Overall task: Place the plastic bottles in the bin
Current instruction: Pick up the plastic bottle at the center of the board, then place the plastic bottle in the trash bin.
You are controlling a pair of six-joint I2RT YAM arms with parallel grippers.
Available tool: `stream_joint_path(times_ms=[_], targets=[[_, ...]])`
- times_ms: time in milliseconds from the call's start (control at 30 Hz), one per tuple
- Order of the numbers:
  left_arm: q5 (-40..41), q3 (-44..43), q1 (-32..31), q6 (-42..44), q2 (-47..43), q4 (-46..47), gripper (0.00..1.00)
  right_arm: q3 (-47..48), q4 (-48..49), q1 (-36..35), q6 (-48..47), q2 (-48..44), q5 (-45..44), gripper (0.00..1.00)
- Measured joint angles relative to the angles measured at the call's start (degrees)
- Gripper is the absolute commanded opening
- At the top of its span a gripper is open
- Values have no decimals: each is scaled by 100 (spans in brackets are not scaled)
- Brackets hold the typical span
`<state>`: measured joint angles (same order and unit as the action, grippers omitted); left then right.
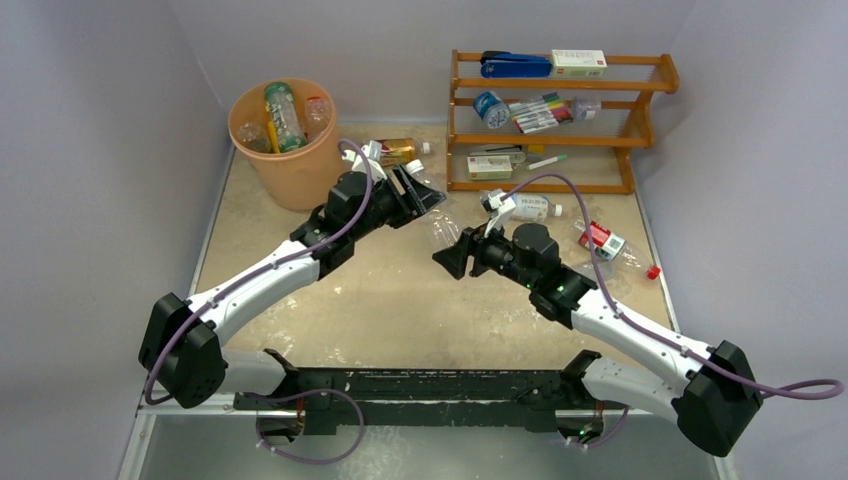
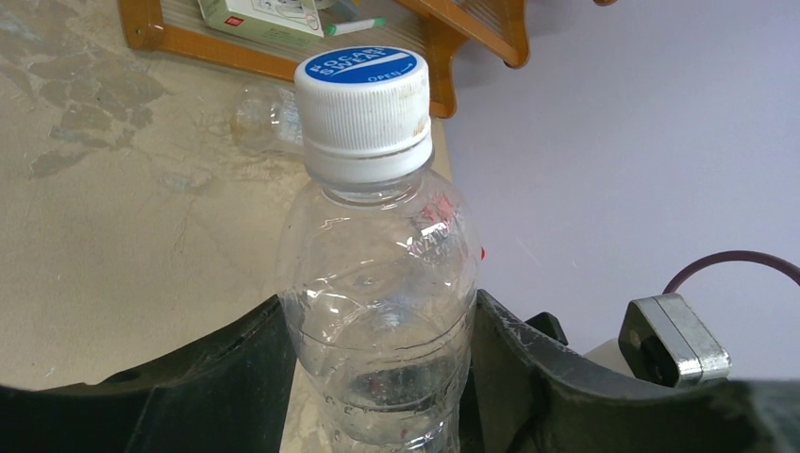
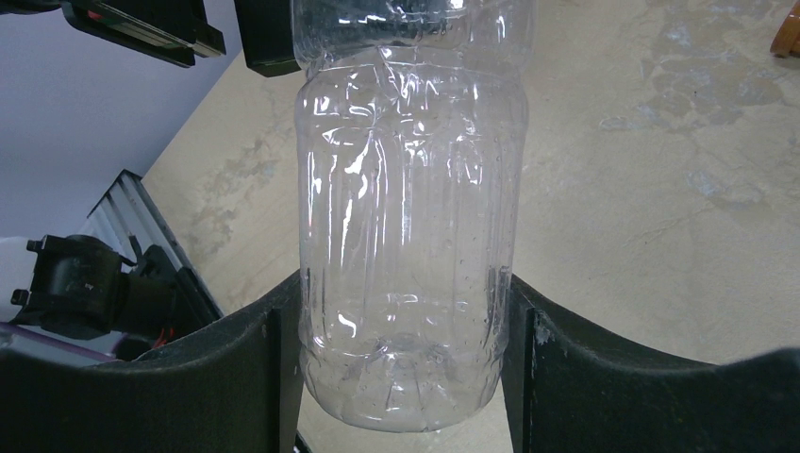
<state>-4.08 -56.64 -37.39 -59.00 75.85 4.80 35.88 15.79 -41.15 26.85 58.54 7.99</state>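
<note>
Over the middle of the table (image 1: pixel 380 300), a clear Pocari Sweat bottle (image 2: pixel 377 236) was gripped at both ends. The left gripper (image 2: pixel 377 326) was clenched on the body below the white cap (image 2: pixel 363 104), and the right gripper (image 3: pixel 406 321) was clamped on the base. The peach-orange bin (image 1: pixel 290 170), with several bottles (image 1: pixel 283 115) standing in it, sat just beside the left gripper, on its far-left side.

The risk lay in the shared hold. If the left gripper pulled toward the bin before the right jaws released, the thin wall could buckle. The bottle could also twist out of one grip and drop to the table. A slack left grip on the smooth, ribbed plastic could likewise let it slip once the right gripper let go.
</note>
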Motion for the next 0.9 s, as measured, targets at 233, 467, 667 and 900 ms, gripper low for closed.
stream_joint_path(times_ms=[233,467,667,900], targets=[[-131,-4,129,26,2,-44,50,2,-13,-22,46,-2,-52,100],[-385,-546,1060,332,81,-678,50,85,-317,-22,105,-262,-76,100],[-804,-1550,2197,656,181,-1056,52,83,-634,-22,146,-863,-103,100],[-1300,-2400,3606,767,505,-1169,54,-170,-658,-22,278,-1121,-98,100]])
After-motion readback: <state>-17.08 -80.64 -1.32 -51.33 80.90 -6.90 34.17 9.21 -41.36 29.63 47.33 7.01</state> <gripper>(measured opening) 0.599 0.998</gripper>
